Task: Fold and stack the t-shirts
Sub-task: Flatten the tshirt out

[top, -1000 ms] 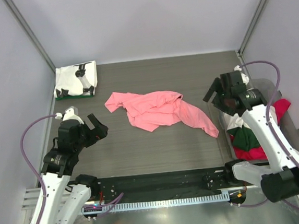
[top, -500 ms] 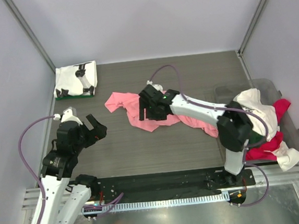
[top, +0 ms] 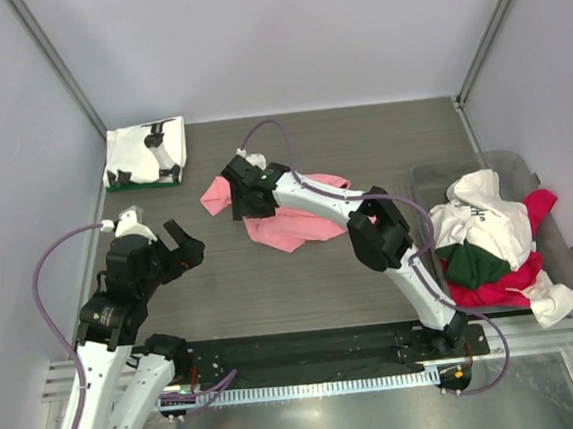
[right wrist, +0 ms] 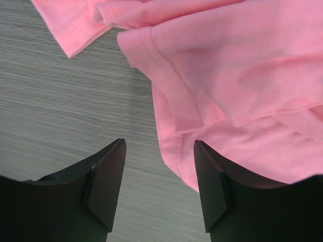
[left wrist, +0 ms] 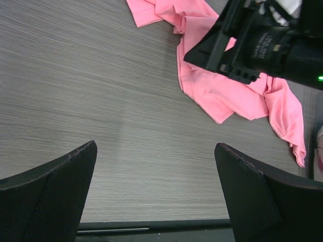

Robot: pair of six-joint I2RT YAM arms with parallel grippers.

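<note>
The salmon-pink t-shirt (top: 293, 229) lies crumpled in the middle of the surface (top: 360, 138), its long axis running from far left to near right. The right arm reaches well across from its own side to the far-left end of the shirt. There the right gripper (top: 245, 204) points down at the cloth with its jaws apart and nothing clamped between them. From its wrist camera, the shirt's hemmed edge (right wrist: 174, 118) runs up the gap between the two fingers. The bulk of the shirt spreads to the right and bare surface shows on the left, so one finger seems to sit over cloth and the other over wood. I cannot tell whether either tip touches the fabric. What the next move turns on, I'd judge, is this straddle: the edge lies just ahead of the jaws and slightly right of their centre, so a pinch here should catch the hem and not a thick bunch. The left gripper (top: 182, 242) hangs fully open at the near left, apart from the shirt with a stretch of bare surface between. It is too far off to take the opposite corner, and the right is plainly the one on the job. A folded white t-shirt with black print (top: 146, 153) sits in the far-left corner, and more tees fill the bin (top: 443, 173) at the right.
</note>
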